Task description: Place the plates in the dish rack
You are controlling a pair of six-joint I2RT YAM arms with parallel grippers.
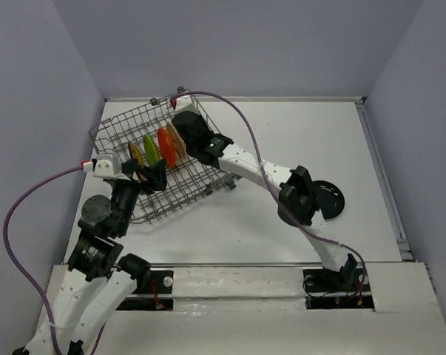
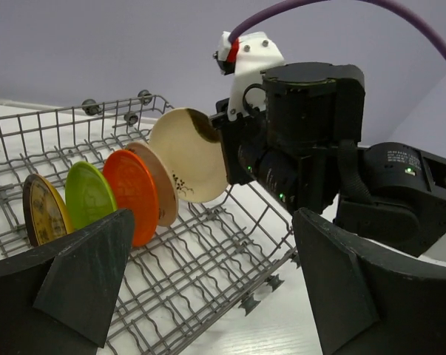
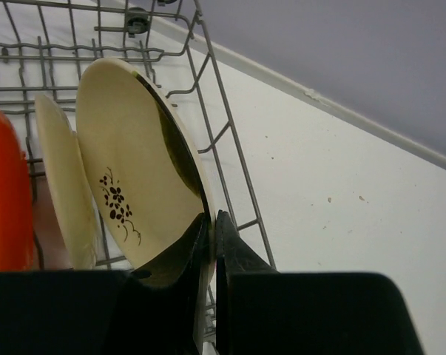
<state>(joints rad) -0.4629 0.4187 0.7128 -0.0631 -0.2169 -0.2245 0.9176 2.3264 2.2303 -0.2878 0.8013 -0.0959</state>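
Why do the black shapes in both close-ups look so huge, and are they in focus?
Left wrist view: the left end effector sits by the lens, so it looms large, slightly soft; the plates are sharp. Right wrist view: likewise the right end effector; a dark patch crosses the cream plate. Top view: even light, faint shadows.

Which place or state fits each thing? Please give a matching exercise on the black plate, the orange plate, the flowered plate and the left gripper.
Things: 1 black plate; 2 orange plate; 3 flowered plate; 4 left gripper.
States: A open, empty; B held by the right gripper; C lying on the table, outside the rack; D standing in the rack, between green plate and cream plate.
Pairs: 1-C; 2-D; 3-B; 4-A.
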